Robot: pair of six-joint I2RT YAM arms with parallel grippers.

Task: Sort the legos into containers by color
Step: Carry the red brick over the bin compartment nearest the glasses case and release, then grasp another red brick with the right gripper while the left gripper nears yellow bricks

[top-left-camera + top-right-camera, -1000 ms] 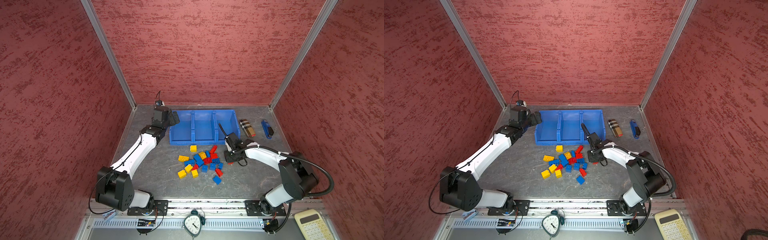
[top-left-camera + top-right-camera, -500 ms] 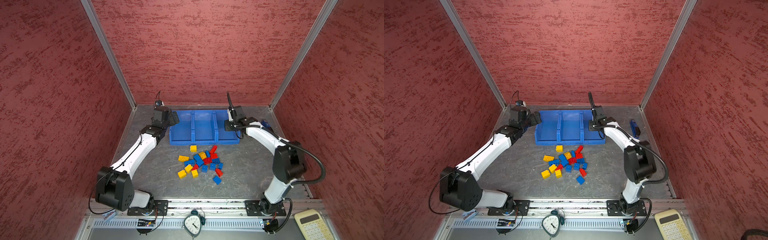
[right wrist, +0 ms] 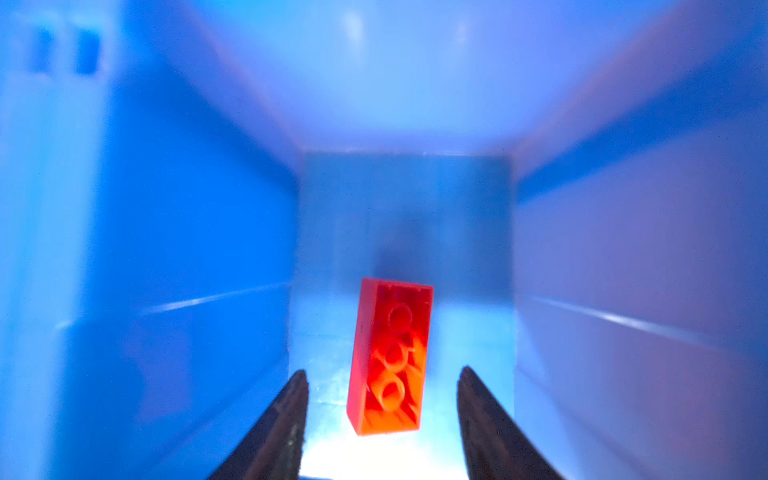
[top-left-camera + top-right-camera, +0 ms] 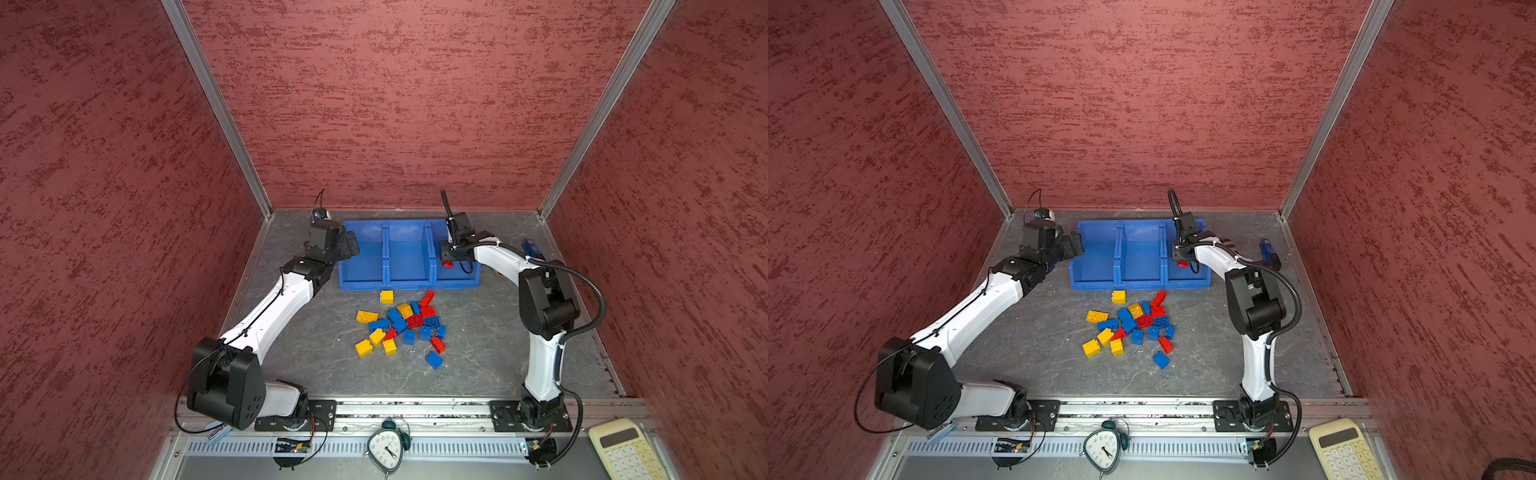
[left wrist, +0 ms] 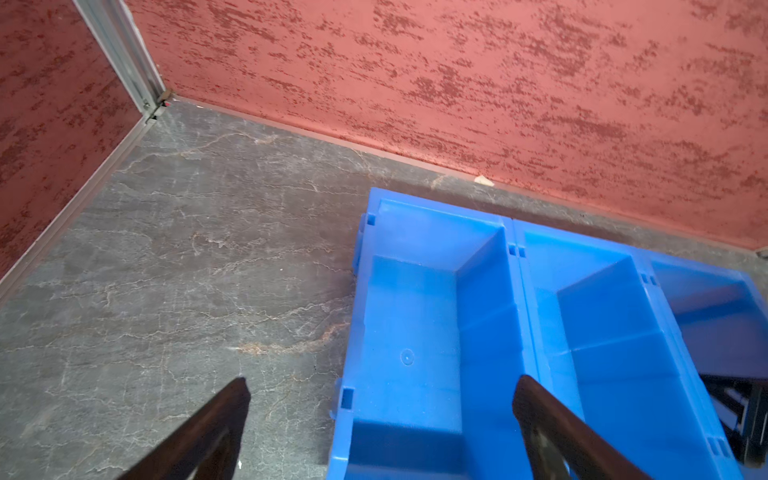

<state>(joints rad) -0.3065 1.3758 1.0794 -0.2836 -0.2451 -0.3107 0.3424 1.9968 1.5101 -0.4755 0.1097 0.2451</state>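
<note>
Looking through the right wrist view, I see my right hand (image 3: 383, 370) down inside one compartment of the containers (image 3: 166, 208). Its two fingers (image 3: 286, 415) are spread, and a red brick (image 3: 388, 357) is between them, hollow underside up. There is a clear gap on either side of the brick, so this hand is open and grips nothing. The view is too blurred for me to tell whether the brick rests on the compartment floor or hangs above it. In both top views the red brick (image 4: 447, 264) shows in the compartment at the right end of the row, just under the hand. The other legos (image 4: 401, 324) lie in a loose heap of red, yellow and blue on the tabletop (image 4: 311, 353), just in front of the containers. One yellow brick (image 4: 386, 296) lies apart, nearest the front wall, and one blue brick (image 4: 433, 360) lies apart on the near side. My left hand (image 5: 380, 415) hovers at the left end of the row, wide open and holding nothing. One of its fingers is over bare tabletop and the other over the blue compartments.
</note>
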